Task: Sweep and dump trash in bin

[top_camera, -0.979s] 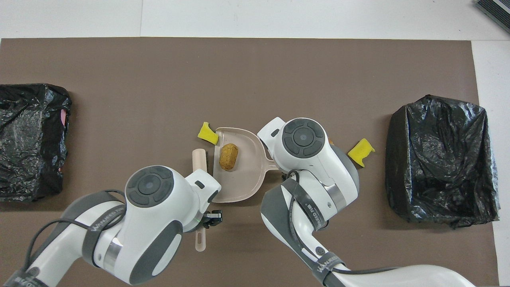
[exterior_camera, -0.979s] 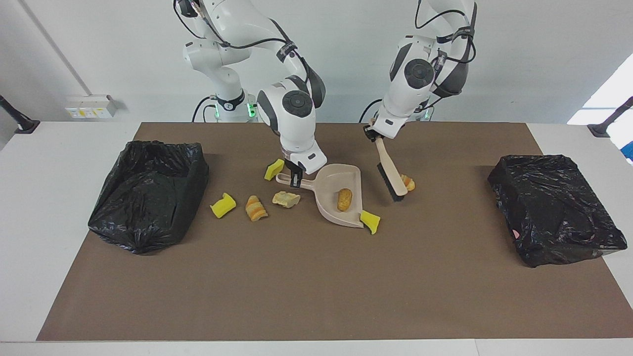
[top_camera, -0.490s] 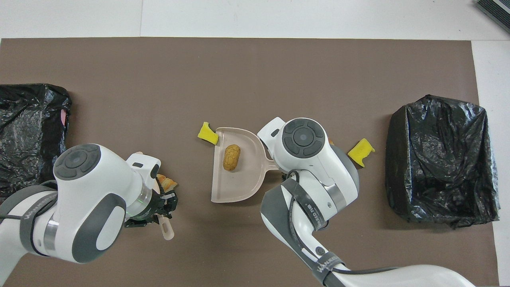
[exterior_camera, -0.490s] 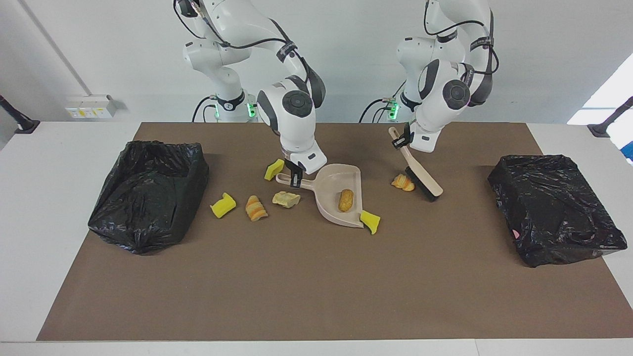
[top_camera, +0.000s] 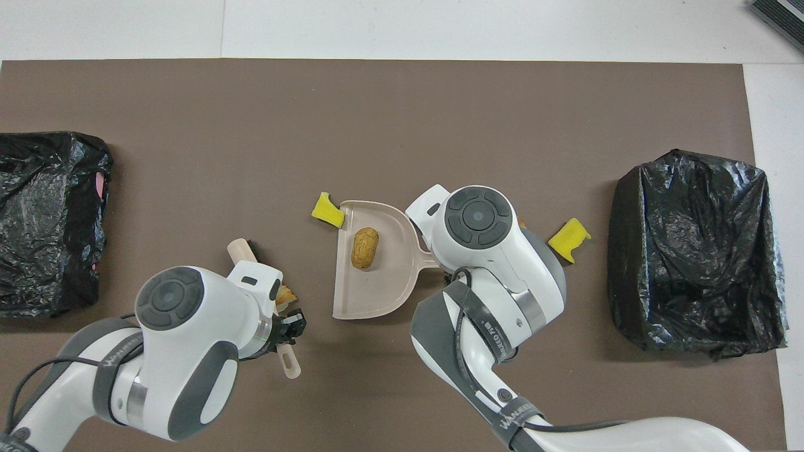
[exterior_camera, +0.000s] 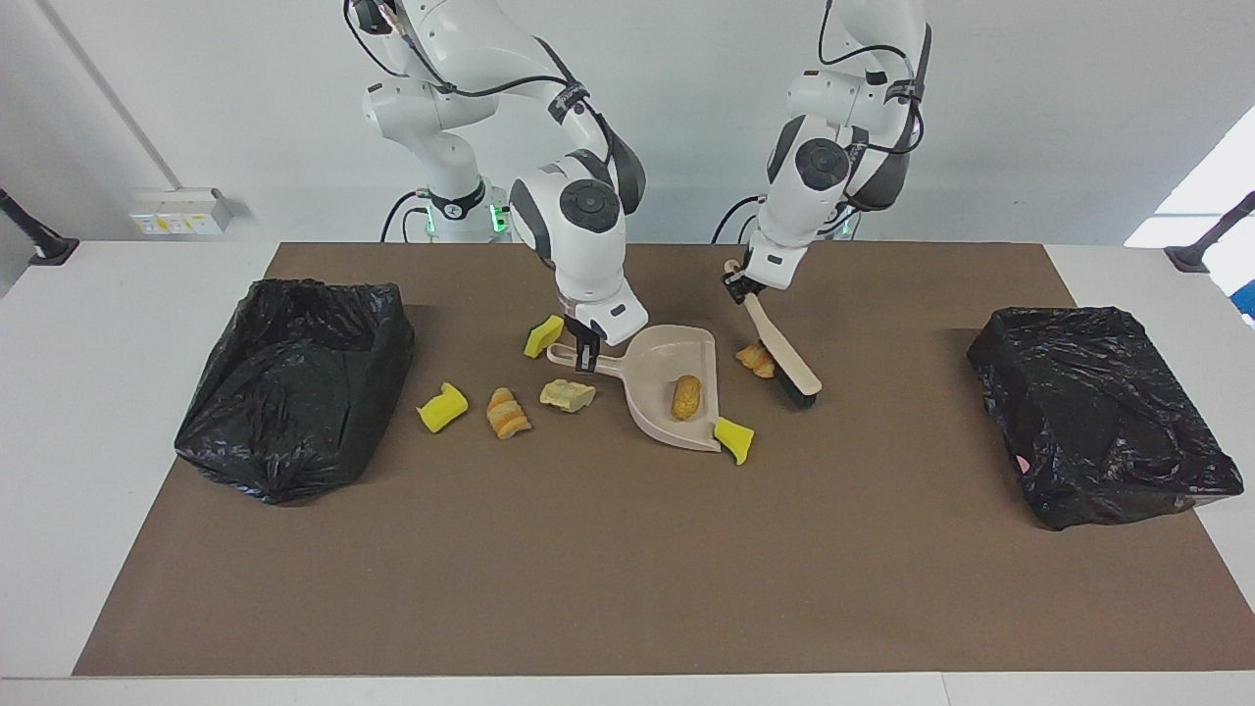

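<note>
Facing view shows the left hand (exterior_camera: 737,282) pinching the top of the brush (exterior_camera: 781,355) handle, its fingers pressed onto it, with the brush slanting down from the hand so that the bristle head rests on the worktop (exterior_camera: 627,569) below it, toward the left arm's end. The croissant piece (exterior_camera: 756,359) lies just beside the bristles, on the side facing the dustpan (exterior_camera: 677,384), so it sits between brush head and pan mouth. The brush's long axis runs roughly parallel to the pan's open edge, which suits a sideways push into the pan. The right hand (exterior_camera: 585,355) is clamped on the dustpan handle, steadying it; one bread lump (exterior_camera: 684,395) already lies inside, and a yellow foam chunk (exterior_camera: 734,438) touches the pan's lip. I judge the left hand is the one placed to drive this piece in.
</note>
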